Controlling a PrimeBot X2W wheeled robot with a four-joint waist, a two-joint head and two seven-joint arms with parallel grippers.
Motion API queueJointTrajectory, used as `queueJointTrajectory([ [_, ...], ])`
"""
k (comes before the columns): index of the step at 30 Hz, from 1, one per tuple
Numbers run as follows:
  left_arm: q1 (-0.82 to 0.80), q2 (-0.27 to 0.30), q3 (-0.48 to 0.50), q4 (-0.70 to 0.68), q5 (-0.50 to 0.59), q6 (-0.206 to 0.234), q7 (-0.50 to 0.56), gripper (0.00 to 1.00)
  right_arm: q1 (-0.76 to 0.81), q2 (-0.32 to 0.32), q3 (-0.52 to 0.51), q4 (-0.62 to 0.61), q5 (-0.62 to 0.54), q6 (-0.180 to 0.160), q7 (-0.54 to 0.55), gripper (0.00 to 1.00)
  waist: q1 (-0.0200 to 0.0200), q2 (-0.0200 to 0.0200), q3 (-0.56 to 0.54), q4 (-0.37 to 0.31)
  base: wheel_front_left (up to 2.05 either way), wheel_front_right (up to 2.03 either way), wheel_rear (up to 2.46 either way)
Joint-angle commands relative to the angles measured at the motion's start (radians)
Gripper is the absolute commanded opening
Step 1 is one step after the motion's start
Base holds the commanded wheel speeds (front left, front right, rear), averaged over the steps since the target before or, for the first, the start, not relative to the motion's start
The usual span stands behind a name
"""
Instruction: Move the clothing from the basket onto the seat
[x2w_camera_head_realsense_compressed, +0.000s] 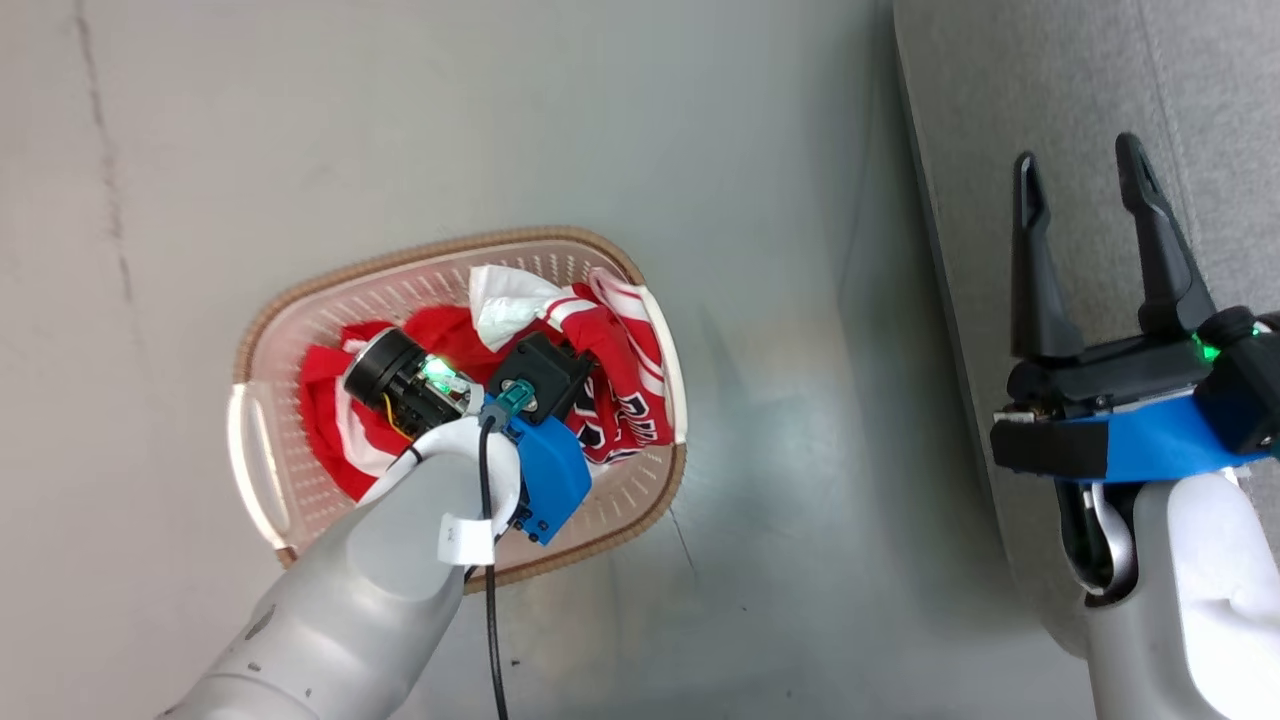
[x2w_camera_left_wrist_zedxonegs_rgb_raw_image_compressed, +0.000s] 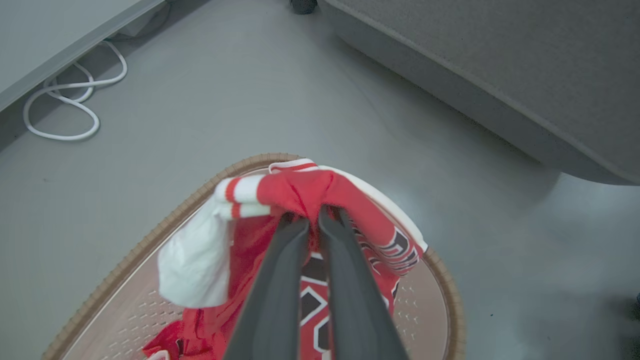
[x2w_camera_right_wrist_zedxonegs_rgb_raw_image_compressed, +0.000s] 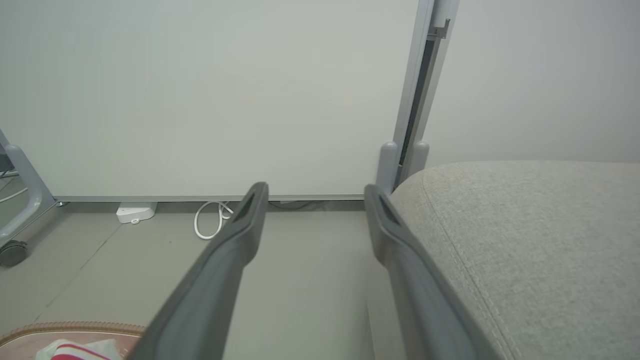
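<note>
The basket (x2w_camera_head_realsense_compressed: 520, 236) stands on the floor, holding crumpled red clothing (x2w_camera_head_realsense_compressed: 620, 340) with white striped trim and black lettering. My left arm reaches down into it. In the left wrist view my left gripper (x2w_camera_left_wrist_zedxonegs_rgb_raw_image_compressed: 315, 215) is shut on a fold of the red clothing (x2w_camera_left_wrist_zedxonegs_rgb_raw_image_compressed: 295, 187), lifted slightly above the basket rim (x2w_camera_left_wrist_zedxonegs_rgb_raw_image_compressed: 150, 240), with a white piece (x2w_camera_left_wrist_zedxonegs_rgb_raw_image_compressed: 192, 265) hanging beside it. My right gripper (x2w_camera_head_realsense_compressed: 1078, 158) is open and empty over the edge of the grey seat (x2w_camera_head_realsense_compressed: 1080, 80), to the right of the basket. In its own view, the right gripper (x2w_camera_right_wrist_zedxonegs_rgb_raw_image_compressed: 315, 190) points toward a wall beside the seat (x2w_camera_right_wrist_zedxonegs_rgb_raw_image_compressed: 525, 240).
Bare grey floor (x2w_camera_head_realsense_compressed: 800, 400) lies between basket and seat. A white cable coil (x2w_camera_left_wrist_zedxonegs_rgb_raw_image_compressed: 60, 110) lies by the wall panel, and the coil (x2w_camera_right_wrist_zedxonegs_rgb_raw_image_compressed: 210, 220) shows again beside a white plug block (x2w_camera_right_wrist_zedxonegs_rgb_raw_image_compressed: 135, 212). A caster wheel (x2w_camera_right_wrist_zedxonegs_rgb_raw_image_compressed: 11, 252) stands at far left.
</note>
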Motion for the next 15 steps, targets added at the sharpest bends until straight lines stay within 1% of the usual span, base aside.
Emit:
queueJointTrajectory([
  [1,0.045,0.016,0.05,-0.089,0.005,0.016,-0.005,0.0,0.033,-0.004,-0.008,0.011,-0.012,0.0,-0.003,1.0,0.0,0.0,-0.099,0.045,0.0,0.0,0.0],
  [10,0.156,0.043,0.199,-0.316,0.056,0.042,-0.005,0.0,0.099,-0.004,-0.011,0.039,-0.022,0.0,-0.003,1.0,0.0,0.0,-0.246,0.075,0.0,0.0,0.0],
  [11,0.174,0.046,0.226,-0.356,0.076,0.048,-0.005,0.0,0.116,-0.004,-0.01,0.043,-0.021,0.0,-0.003,1.0,0.0,0.0,-0.277,0.079,0.0,0.0,0.0],
  [15,0.203,0.044,0.285,-0.43,0.103,0.049,-0.005,0.0,0.146,-0.004,-0.006,0.053,-0.018,0.0,-0.003,1.0,0.0,0.0,-0.336,0.082,0.0,0.0,0.0],
])
